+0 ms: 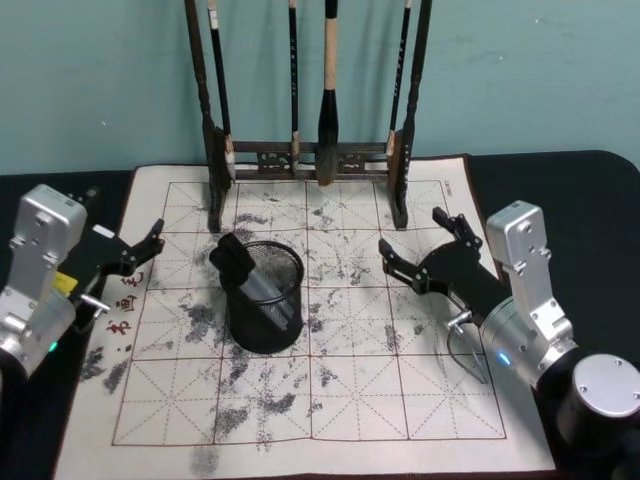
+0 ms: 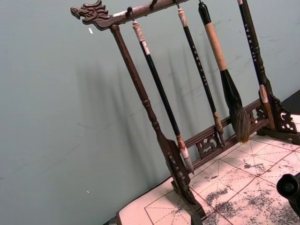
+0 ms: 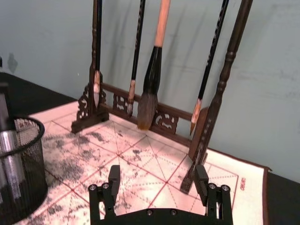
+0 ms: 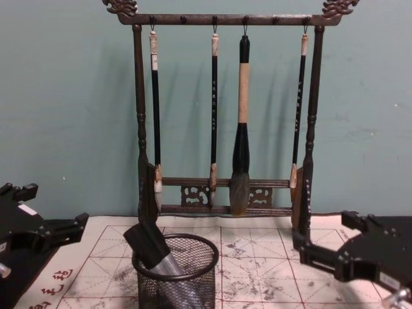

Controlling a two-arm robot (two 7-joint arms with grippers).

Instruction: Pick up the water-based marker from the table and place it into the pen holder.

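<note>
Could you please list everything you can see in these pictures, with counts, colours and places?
Table: one, dark, under everything.
Calligraphy mat: one, white with red grid, ink-stained, on the table.
Pen holder: one, black wire mesh, on the mat left of centre.
Marker: one, silver body with black cap, leaning inside the pen holder.
Brush rack: one, dark wood, at the mat's far edge.
Brushes: four, hanging from the rack.
Left gripper: black, open, at the mat's left edge.
Right gripper: black, open, over the mat's right side.
</note>
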